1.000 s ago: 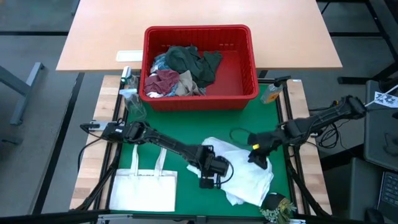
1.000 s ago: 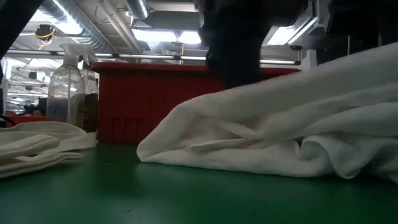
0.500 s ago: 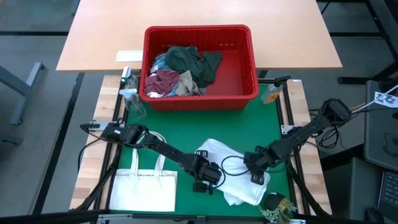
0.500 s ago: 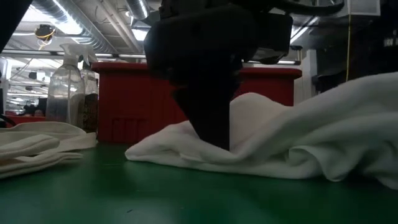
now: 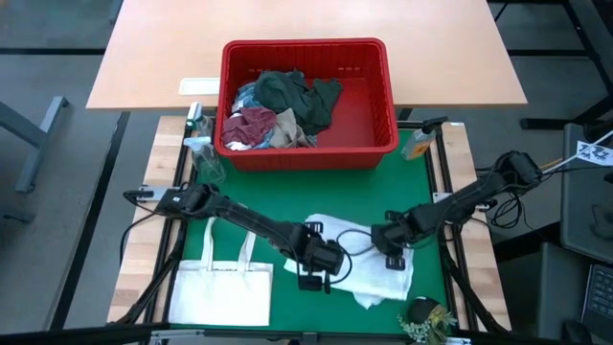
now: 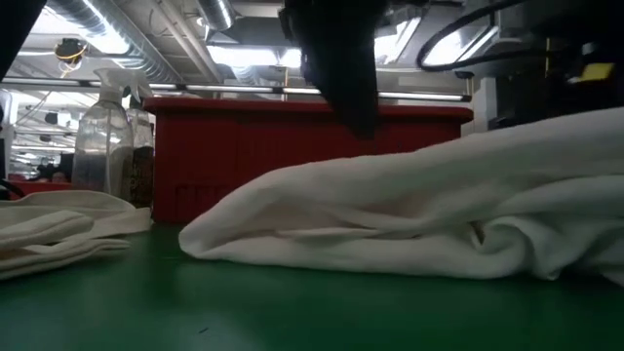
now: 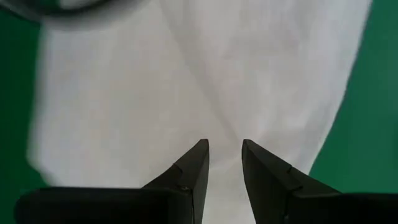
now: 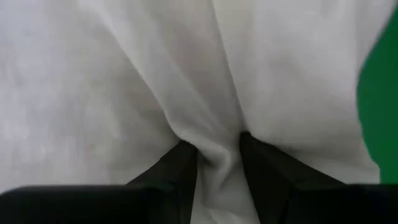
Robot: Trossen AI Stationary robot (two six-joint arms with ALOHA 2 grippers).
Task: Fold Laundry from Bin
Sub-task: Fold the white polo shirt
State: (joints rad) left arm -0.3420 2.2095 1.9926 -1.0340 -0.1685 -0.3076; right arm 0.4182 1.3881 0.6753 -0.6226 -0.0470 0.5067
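Note:
A white garment [image 5: 369,268] lies crumpled on the green mat [image 5: 287,206] near the table's near edge. My right gripper [image 5: 391,244] holds it near its right side. My left gripper [image 5: 314,268] hovers over the garment's left part with its fingers [image 7: 198,158] a little apart and nothing between them; in the low view [image 6: 341,68] it stands above the cloth. The red bin [image 5: 378,115] stands at the far side of the mat and holds dark green, maroon, beige and striped laundry [image 5: 283,105]. My right gripper pinches a raised fold of the white garment [image 8: 217,134] between its two fingers, coming from above and pointing down. Creases run toward the fingers. That side of the garment rises [image 6: 575,127] while the rest lies on the mat.
A flat white tote bag [image 5: 225,287] with handles lies on the mat's near left. A clear spray bottle [image 5: 201,144] stands left of the bin and an orange bottle [image 5: 418,144] to its right. A small sprig [image 5: 426,316] lies at the near right corner.
My left gripper went down onto the garment's left part and has come up clear of it. My right gripper went down, keeping the cloth. The garment's left part has sunk flatter and spread toward the left.

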